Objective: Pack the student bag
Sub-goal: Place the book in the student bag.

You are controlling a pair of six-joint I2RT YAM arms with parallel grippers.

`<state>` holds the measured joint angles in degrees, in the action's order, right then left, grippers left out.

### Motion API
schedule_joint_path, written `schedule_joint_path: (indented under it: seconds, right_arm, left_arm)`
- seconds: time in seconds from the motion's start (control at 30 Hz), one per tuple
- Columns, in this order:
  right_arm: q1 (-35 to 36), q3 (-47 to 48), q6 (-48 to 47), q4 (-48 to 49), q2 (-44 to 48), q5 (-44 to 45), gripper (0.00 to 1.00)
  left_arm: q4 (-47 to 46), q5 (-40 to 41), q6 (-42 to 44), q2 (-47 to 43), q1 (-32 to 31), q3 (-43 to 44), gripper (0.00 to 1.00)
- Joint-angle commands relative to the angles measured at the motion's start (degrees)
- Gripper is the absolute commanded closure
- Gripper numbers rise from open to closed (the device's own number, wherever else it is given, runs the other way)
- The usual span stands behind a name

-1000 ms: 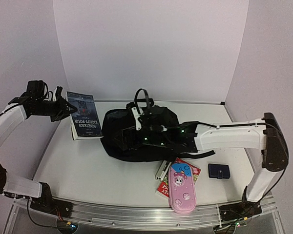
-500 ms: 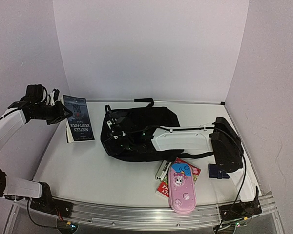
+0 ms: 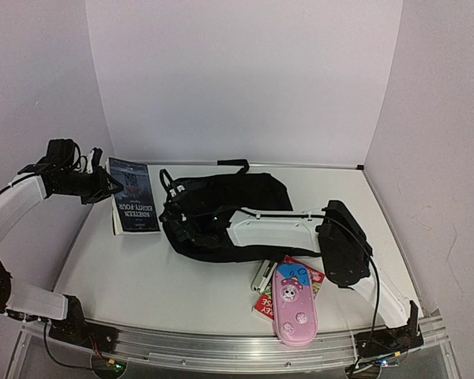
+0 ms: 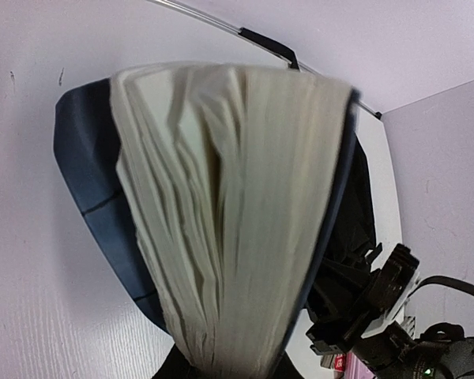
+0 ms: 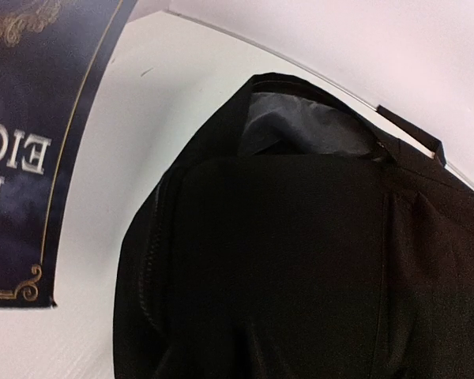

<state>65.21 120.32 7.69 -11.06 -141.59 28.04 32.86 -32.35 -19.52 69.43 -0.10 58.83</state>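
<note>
Left gripper (image 3: 104,186) is clamped on the book (image 3: 134,204) just left of the bag (image 3: 257,193), which lies mid-table; right gripper (image 3: 178,212) is at the bag's left end, grip can't be read, so you want it holding the bag open before you slide the book in.

Bag (image 3: 253,193): matt black cloth. Book (image 3: 134,201): smooth dark cover, cream paper pages. Pencil case (image 3: 292,308): glossy pink plastic. Table (image 3: 142,268): smooth matt white.
</note>
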Motion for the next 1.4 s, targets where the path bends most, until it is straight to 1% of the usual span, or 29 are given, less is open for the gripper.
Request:
schedule_joint_path:
  seconds: [0.0,0.03,0.17,0.2,0.33,0.43,0.6,0.67,0.77,1.03,1.2,1.3,1.37]
  right_arm:
    - [-0.3,0.9,7.3,1.3,5.1,6.7,0.99]
    - [-0.3,0.0,8.0,1.8,6.7,6.7,1.00]
    - [-0.3,-7.0,10.5,5.5,14.4,4.8,1.00]
    - [-0.3,-9.6,11.2,6.6,16.2,4.5,1.00]
    - [-0.3,-17.7,13.8,12.2,23.3,3.0,1.00]
    - [-0.3,-22.0,15.6,16.2,26.6,1.7,1.00]
    - [-0.3,-24.2,16.4,18.1,27.4,-0.6,1.00]
    - [-0.3,-24.7,16.7,18.3,27.6,-1.3,1.00]
    - [-0.3,-25.7,17.0,18.6,28.1,-2.1,1.00]
    - [-0.3,-28.3,18.5,19.3,29.2,-3.9,1.00]
    - [-0.3,-29.9,20.2,20.8,29.7,-4.8,1.00]
    - [-0.3,-30.6,21.2,21.2,30.0,-4.4,1.00]
    - [-0.2,-30.9,22.0,21.3,30.1,-3.3,1.00]
  left_arm:
    - [-7.0,-6.5,-2.6,-1.0,-0.2,1.4,1.00]
    - [-7.9,-8.0,-4.1,-0.9,-0.2,1.1,1.00]
    - [-14.5,-16.3,-13.3,0.3,-0.2,-2.1,1.00]
    - [-15.9,-17.0,-15.7,0.6,-0.4,-2.8,1.00]
    - [-18.2,-15.5,-19.6,1.3,-3.4,-4.4,1.00]
    - [-20.3,-14.7,-22.4,2.2,-6.1,-5.6,1.00]
    - [-26.5,-15.2,-27.2,6.1,-12.0,-6.1,1.00]
    - [-29.5,-15.9,-29.0,7.9,-13.3,-6.1,1.00]
    - [-32.5,-16.6,-31.7,9.6,-13.5,-6.1,1.00]
    - [-45.3,-18.7,-39.3,13.8,-13.6,-5.0,1.00]
    - [-50.0,-15.2,-41.4,15.7,-13.6,-4.7,1.00]
    - [-55.2,-13.6,-44.7,16.9,-13.9,-7.1,1.00]
    - [-56.3,-12.1,-46.2,17.3,-14.6,-8.9,1.00]
